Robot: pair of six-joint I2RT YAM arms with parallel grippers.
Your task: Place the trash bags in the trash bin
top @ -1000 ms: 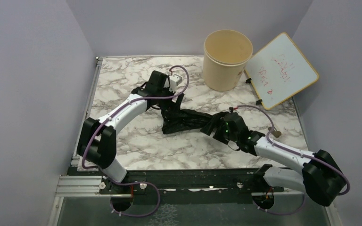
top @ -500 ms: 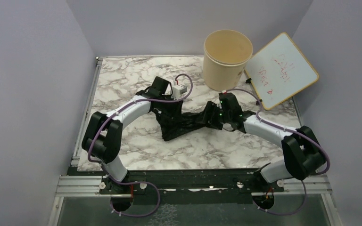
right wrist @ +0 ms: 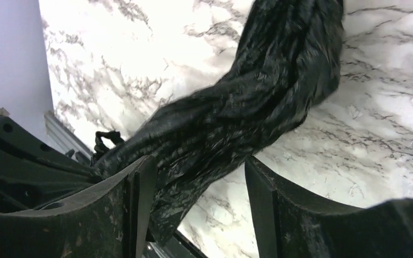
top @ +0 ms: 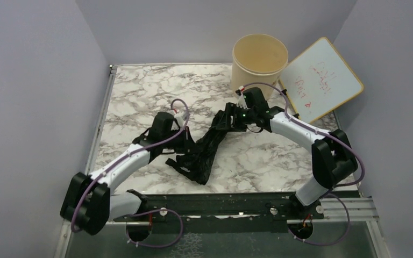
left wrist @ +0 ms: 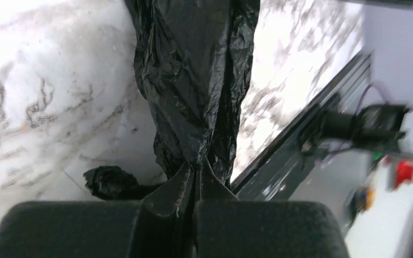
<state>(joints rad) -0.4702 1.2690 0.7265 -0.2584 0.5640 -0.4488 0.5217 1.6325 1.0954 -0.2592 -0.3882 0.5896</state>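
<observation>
The trash bags form one crinkled black bundle, stretched slantwise across the marble table from the middle toward the near edge. My left gripper is shut on the bundle's gathered end, the fingertips pinched together on the plastic. My right gripper stands open around the far end of the bags. There the plastic lies against the left finger, with a gap to the right one. The beige trash bin stands upright at the back, just beyond the right gripper.
A whiteboard with a yellow frame leans at the back right beside the bin. Purple walls close in the left, back and right sides. A metal rail runs along the near edge by the arm bases.
My left gripper has moved toward the near edge and shut on the bag. The right arm swung back toward the bin, its jaws narrowing, and the bag now lies stretched out slantwise.
</observation>
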